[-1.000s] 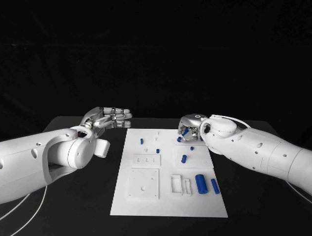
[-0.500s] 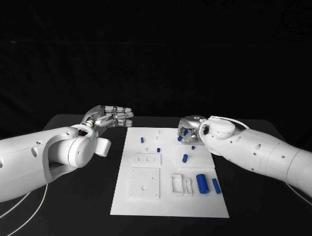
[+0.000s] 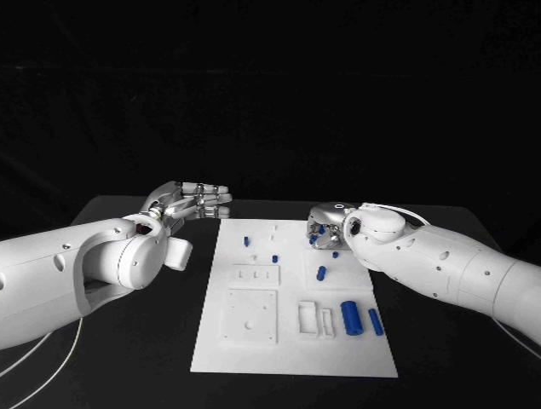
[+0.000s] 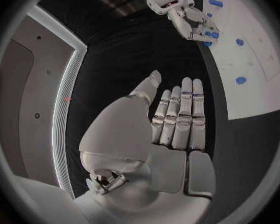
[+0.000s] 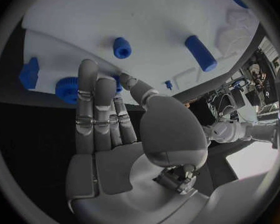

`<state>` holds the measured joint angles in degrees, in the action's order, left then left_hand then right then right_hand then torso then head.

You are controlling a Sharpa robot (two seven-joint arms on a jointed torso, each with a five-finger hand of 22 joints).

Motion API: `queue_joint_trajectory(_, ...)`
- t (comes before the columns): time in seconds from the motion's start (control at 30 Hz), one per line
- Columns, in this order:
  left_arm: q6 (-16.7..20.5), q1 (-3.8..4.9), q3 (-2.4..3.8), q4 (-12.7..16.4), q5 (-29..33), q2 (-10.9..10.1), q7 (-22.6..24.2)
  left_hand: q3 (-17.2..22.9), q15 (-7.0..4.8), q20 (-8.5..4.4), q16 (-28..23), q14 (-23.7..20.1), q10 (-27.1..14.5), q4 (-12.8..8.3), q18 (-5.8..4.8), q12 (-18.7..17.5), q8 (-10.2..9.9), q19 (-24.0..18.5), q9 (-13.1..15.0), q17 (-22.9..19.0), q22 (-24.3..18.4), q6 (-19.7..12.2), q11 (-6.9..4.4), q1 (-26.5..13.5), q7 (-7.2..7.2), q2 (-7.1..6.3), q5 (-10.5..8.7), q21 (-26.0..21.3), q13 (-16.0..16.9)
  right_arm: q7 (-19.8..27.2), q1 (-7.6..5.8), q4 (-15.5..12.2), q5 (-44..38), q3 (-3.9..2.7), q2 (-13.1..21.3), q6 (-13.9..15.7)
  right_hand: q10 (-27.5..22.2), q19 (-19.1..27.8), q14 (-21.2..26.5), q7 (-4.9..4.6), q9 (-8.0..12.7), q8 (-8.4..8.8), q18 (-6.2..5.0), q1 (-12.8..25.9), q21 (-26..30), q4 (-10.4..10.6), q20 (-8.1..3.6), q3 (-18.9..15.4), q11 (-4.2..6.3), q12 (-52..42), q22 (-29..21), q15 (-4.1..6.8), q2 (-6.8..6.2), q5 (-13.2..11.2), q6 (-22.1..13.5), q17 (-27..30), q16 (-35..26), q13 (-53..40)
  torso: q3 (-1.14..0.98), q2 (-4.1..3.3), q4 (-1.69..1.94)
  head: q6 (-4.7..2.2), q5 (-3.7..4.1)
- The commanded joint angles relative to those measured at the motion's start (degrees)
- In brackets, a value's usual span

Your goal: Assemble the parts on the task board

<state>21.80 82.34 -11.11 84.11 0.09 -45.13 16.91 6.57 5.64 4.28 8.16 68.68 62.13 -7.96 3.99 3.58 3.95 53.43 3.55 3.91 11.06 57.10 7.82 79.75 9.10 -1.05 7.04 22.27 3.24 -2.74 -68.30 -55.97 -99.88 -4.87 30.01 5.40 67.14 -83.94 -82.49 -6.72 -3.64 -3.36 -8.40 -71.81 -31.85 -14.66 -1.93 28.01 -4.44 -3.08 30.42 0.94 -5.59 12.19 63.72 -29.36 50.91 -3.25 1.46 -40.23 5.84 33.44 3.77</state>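
Note:
The white task board point(image 3: 295, 349) lies in the middle of the black table. My right hand point(image 3: 325, 223) is down at its far right corner with fingers nearly closed and nothing gripped. Its fingertips point(image 5: 85, 67) reach a blue toothed part point(image 5: 68, 90) at the board's edge point(image 5: 152, 15), next to a blue block point(image 5: 29, 72). My left hand point(image 3: 192, 201) hangs flat and open, off the board's far left corner. Blue pegs point(image 3: 247, 244) and a short cylinder point(image 3: 320, 274) stand mid-board. Two larger blue cylinders point(image 3: 348, 318) lie near the right edge.
White raised fixtures point(image 3: 252, 317) and a white bracket point(image 3: 309, 318) sit on the near half of the board. Bare black table flanks the board on both sides. My forearms point(image 3: 61, 273) lie over the table to the left and right.
My right hand has lowered and shifted slightly left and turned a little over the blue parts. The left hand has hardly moved.

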Motion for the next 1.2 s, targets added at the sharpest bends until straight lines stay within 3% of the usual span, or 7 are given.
queue_joint_trajectory(0.03, -1.05, 0.18, 0.06, -0.09, -0.40, 0.18, -0.01, -0.63, -0.04, 0.30, 0.29, -0.40, -0.55, 0.00, -0.27, -0.14, -0.14, 0.21, 0.07, 0.03, -0.50, -0.30, 0.17, -0.31, -0.16, 0.23, -0.23, -0.35, 0.07, -0.13, 0.07, -0.06, -0.87, 0.04, -0.06, -0.20, 0.86, 0.07, 0.20, 0.06, -0.07, -0.24, 0.01, 0.35, -0.04, 0.10, -0.42, 0.69, 0.06, -0.21, 0.42, 0.13, 0.21, -0.56, 0.64, -0.08, 0.25, -0.11, 0.11, -0.23, 0.13, -0.05, 0.15)
queue_joint_trajectory(0.2, -1.15, 0.19, 0.06, -0.18, -0.43, 0.25, -0.11, -0.63, -0.04, 0.30, 0.29, -0.40, -0.55, 0.00, -0.27, -0.14, -0.14, 0.21, 0.07, 0.03, -0.50, -0.30, 0.17, -0.31, -0.16, 0.23, -0.23, -0.35, 0.07, -0.34, 0.07, -0.06, -1.39, 0.04, -0.06, 0.43, 4.14, -0.09, 0.18, 0.41, -0.17, -0.29, 0.39, -0.75, -1.64, -0.22, -0.89, 3.10, 0.92, -0.21, 2.30, 0.65, 1.17, -4.11, 2.51, -0.15, 0.27, -0.19, 0.18, -0.38, 0.32, -0.09, 0.31)
queue_joint_trajectory(0.37, -1.25, 0.19, 0.06, -0.23, -0.44, 0.24, -0.24, -0.63, -0.04, 0.30, 0.29, -0.40, -0.55, 0.00, -0.27, -0.14, -0.14, 0.21, 0.07, 0.03, -0.50, -0.30, 0.17, -0.31, -0.16, 0.23, -0.23, -0.35, 0.07, -0.84, 0.07, -0.27, -2.45, 0.04, 0.11, 3.27, 8.24, 0.66, 0.23, 1.35, -0.57, -0.48, 0.79, -1.79, -3.56, -0.40, -1.88, 5.49, 2.18, -0.28, 4.64, 1.71, 2.11, -7.83, 6.07, -0.45, 0.47, -0.33, 0.23, -0.48, 0.29, -0.26, 0.18)
queue_joint_trajectory(0.53, -1.38, 0.19, 0.06, -0.30, -0.45, 0.20, -0.37, -0.74, -0.04, 0.30, 0.30, -0.39, -0.69, -0.04, -0.27, -0.14, -0.15, 0.25, 0.07, 0.03, -0.69, -0.37, 0.20, -0.25, -0.12, 0.23, -0.35, -0.30, 0.07, -1.58, 0.06, -0.88, -3.14, 0.03, 0.31, 6.94, 9.57, 2.10, 0.15, 1.69, -0.46, -0.28, 1.39, -1.67, -5.43, 0.01, -2.36, 6.44, 2.60, -0.28, 7.63, 1.98, 1.50, -8.10, 7.37, -0.63, 0.33, -0.33, 0.28, -0.58, 0.37, -0.54, 0.07)
queue_joint_trajectory(0.77, -1.45, 0.20, 0.06, -0.57, -0.53, 0.24, -0.52, -0.74, -0.04, 0.30, 0.30, -0.39, -0.69, -0.04, -0.27, -0.14, -0.15, 0.25, 0.07, 0.03, -0.69, -0.37, 0.20, -0.25, -0.12, 0.23, -0.35, -0.30, 0.07, -3.44, -0.34, -1.96, -3.65, -0.15, -0.20, 11.80, 9.83, 2.61, 0.04, 1.80, -0.39, -0.28, 1.32, -2.06, -4.97, 0.82, -2.31, 7.24, 2.67, -0.28, 12.38, 1.96, 0.81, -8.80, 7.90, -0.95, 0.21, -0.30, 0.35, -0.75, 0.47, -1.12, -0.09)
queue_joint_trajectory(1.03, -1.55, 0.23, 0.06, -1.10, -0.63, 0.78, -0.65, -0.80, -0.03, 0.31, 0.31, -0.38, -0.84, -0.06, -0.27, -0.14, -0.14, 0.27, 0.07, 0.03, -0.79, -0.37, 0.23, -0.21, -0.12, 0.23, -0.41, -0.28, 0.07, -5.42, -1.01, -0.40, -3.89, -0.44, -2.91, 16.35, 9.82, 2.33, -0.03, 1.84, -0.37, -0.27, 1.36, -2.19, -4.11, 0.93, -2.32, 7.33, 2.69, -0.27, 13.40, 1.97, 0.66, -9.04, 8.05, -0.81, 0.14, -0.28, 0.53, -0.95, 0.84, -1.89, -0.61)
queue_joint_trajectory(1.2, -1.64, 0.29, 0.07, -1.49, -0.65, 1.18, -0.71, -0.83, -0.02, 0.31, 0.31, -0.39, -0.98, -0.09, -0.26, -0.14, -0.15, 0.28, 0.07, 0.02, -0.86, -0.39, 0.27, -0.14, -0.10, 0.28, -0.40, -0.24, 0.08, -5.71, -1.23, 1.03, -3.95, -0.53, -4.79, 18.02, 9.82, 2.21, -0.01, 1.84, -0.37, -0.28, 1.36, -2.19, -3.74, 0.96, -2.33, 7.40, 2.69, -0.27, 13.94, 1.98, 0.58, -9.03, 8.07, -0.77, 0.15, -0.28, 0.60, -1.08, 0.87, -2.14, -0.94)
